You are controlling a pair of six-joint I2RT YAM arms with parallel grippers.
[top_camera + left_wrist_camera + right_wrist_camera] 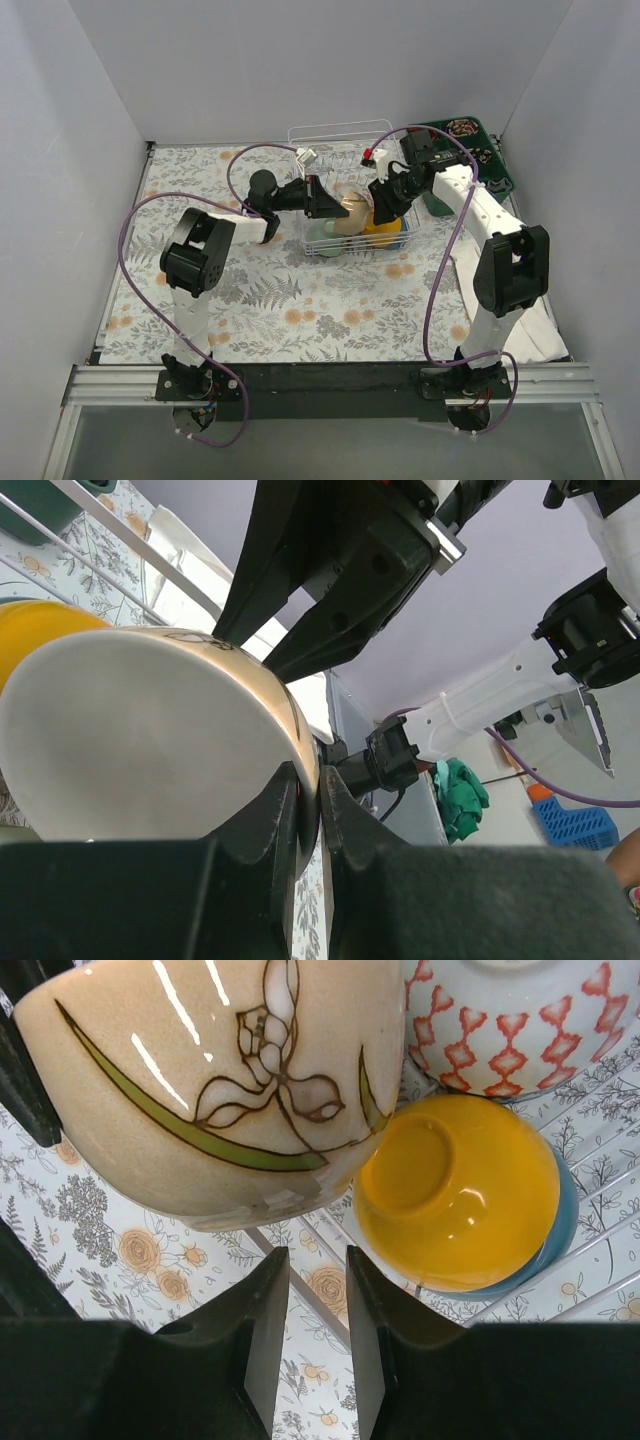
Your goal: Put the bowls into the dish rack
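Note:
The white wire dish rack [310,135] stands at the back middle. My left gripper [318,802] is shut on the rim of the cream bowl [150,730], held tilted over the rack; the bowl also shows in the top view [352,212] and the right wrist view [220,1090]. My right gripper [318,1305] is slightly open and empty, just below the cream bowl and beside it in the top view [384,204]. In the rack an orange-yellow bowl [460,1190] lies upside down on a blue bowl [566,1230], with a red-and-white patterned bowl [510,1030] behind.
A dark green compartmented tray [490,160] sits right of the rack. A white cloth [535,325] lies at the right edge. The floral mat [300,300] covers the table. A pale bowl-like shape [322,244] shows at the rack's front left.

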